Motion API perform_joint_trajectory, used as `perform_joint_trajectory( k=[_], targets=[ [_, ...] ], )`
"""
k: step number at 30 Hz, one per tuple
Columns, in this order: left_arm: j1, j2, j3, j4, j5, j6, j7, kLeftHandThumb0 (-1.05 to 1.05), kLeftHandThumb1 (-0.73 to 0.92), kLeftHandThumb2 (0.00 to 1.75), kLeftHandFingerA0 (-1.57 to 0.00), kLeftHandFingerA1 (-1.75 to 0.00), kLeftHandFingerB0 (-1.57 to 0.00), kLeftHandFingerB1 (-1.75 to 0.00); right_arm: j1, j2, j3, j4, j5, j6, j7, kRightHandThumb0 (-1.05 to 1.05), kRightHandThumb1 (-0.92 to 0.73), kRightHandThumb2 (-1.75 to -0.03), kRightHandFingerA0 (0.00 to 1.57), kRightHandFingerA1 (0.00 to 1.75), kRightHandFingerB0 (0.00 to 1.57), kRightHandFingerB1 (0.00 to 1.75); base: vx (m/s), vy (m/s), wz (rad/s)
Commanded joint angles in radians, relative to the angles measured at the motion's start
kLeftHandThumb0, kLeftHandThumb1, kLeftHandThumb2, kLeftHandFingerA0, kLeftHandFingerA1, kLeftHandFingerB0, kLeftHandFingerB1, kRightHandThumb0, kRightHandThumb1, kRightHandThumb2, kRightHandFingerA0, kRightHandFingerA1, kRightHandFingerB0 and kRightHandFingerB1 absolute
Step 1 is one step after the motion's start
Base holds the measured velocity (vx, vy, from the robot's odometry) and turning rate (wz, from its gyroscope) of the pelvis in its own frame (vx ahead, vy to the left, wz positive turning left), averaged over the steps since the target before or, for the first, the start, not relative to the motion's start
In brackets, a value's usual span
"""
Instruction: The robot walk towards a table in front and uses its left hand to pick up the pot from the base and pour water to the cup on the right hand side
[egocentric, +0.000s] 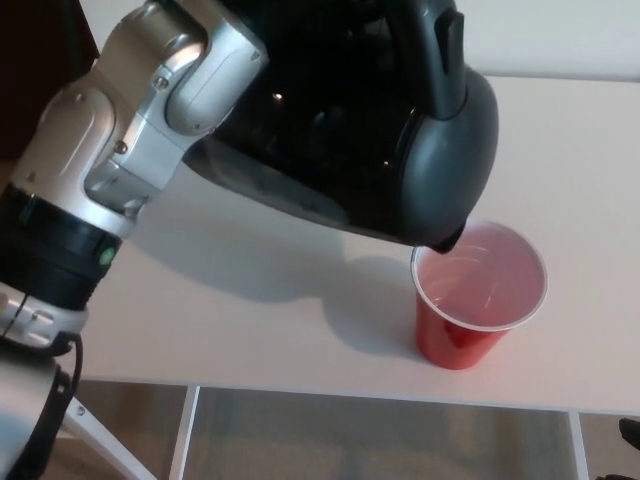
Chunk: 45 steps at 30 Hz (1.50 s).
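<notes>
We see the left arm (120, 150) come in from the left edge: a silver, smooth metal forearm with rounded joint housings and a black cuff lower down. The left hand itself is hidden behind the pot, so we cannot tell how its fingers sit, though the pot hangs in the air at the end of that arm.

The glossy black rounded pot (340, 120) fills the upper middle of the view. Its body is dark, translucent and shiny, catching small points of light. Its lid end is a matte grey dome (455, 165), and a black curved handle strip (440, 55) runs over the top. The pot is tilted steeply, with its small spout (447, 240) pointing down and just over the left rim of the cup.

The red plastic cup (478, 295) stands upright on the pale, smooth table (250, 310), near its front edge. Its rim is thin and white, its inside pinkish; we cannot tell whether liquid lies in it. The pot's shadow falls on the table just left of the cup.

The right hand is barely visible, its dark fingertips showing at the lower right edge.
</notes>
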Motion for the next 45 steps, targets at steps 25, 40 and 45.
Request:
perform_joint_trajectory(
  k=[25, 40, 45],
  targets=[
    [-0.077, -0.075, 0.033, -0.011, -0.030, 0.033, -0.064, -0.23, 0.55, 0.56, -0.94, -1.75, -0.69, -1.75, 0.005, -0.008, -0.001, 0.003, 0.000, 0.002, -0.012, -0.65, -0.51, -0.83, 0.28, 0.53, 0.14, 0.44, 0.00, 0.000, 0.00],
    [0.147, -0.322, 0.408, -0.103, -0.256, 0.561, -0.089, -0.23, 0.58, 0.59, -0.88, -1.62, -0.80, -1.24, 0.023, -0.011, 0.004, 0.004, 0.005, -0.005, 0.004, -0.61, -0.51, -0.82, 0.30, 0.54, 0.13, 0.44, 0.00, 0.000, 0.00],
    [0.148, -0.373, 0.568, -0.087, -0.435, 0.616, -0.095, -0.16, 0.62, 0.56, -0.79, -1.75, -0.62, -1.69, 0.022, -0.008, 0.008, 0.000, -0.002, -0.005, -0.007, -0.61, -0.51, -0.82, 0.31, 0.55, 0.13, 0.44, 0.00, 0.000, 0.00]
  ],
)
